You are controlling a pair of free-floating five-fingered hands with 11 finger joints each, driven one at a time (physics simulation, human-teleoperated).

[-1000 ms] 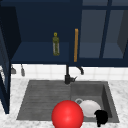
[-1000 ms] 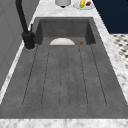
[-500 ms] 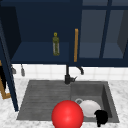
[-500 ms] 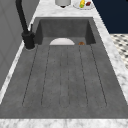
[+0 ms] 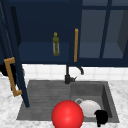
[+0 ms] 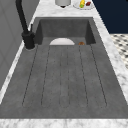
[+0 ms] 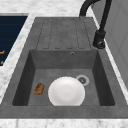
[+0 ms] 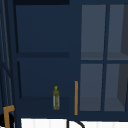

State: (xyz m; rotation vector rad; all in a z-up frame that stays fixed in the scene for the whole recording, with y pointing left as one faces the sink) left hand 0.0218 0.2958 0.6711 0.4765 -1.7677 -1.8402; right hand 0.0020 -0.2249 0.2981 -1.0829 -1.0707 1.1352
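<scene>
- Cabinet door (image 5: 18,55), dark blue, stands swung open at the left of the front view and is seen nearly edge-on. Its orange handle (image 5: 11,77) faces the left edge of the frame.
- Wall cabinet (image 5: 37,25) fills the top of the front view, with glass panes at its upper right and a second orange handle (image 5: 76,45) upright at centre.
- Sink (image 7: 25,75) is grey, with a ribbed draining board beside the basin, set in a marbled table (image 5: 7,112). A black faucet (image 5: 68,75) stands at its back edge.
- Red ball (image 5: 67,115) sits at the bottom centre of the front view, overlapping the basin's near edge.
- White plate (image 7: 66,91) lies flat on the basin floor, just beside the drain.
- Right hand (image 5: 101,117) shows at the lower right, well above the sink and clear of the plate; whether its fingers are apart or together cannot be told.
- Left hand (image 5: 3,70) shows dark right behind the open door's handle at the left edge; its grip cannot be made out.
- Green bottle (image 5: 56,44) stands upright on the cabinet's lower shelf.
- Small brown lump (image 7: 39,88) lies left of the plate in the right side view.
</scene>
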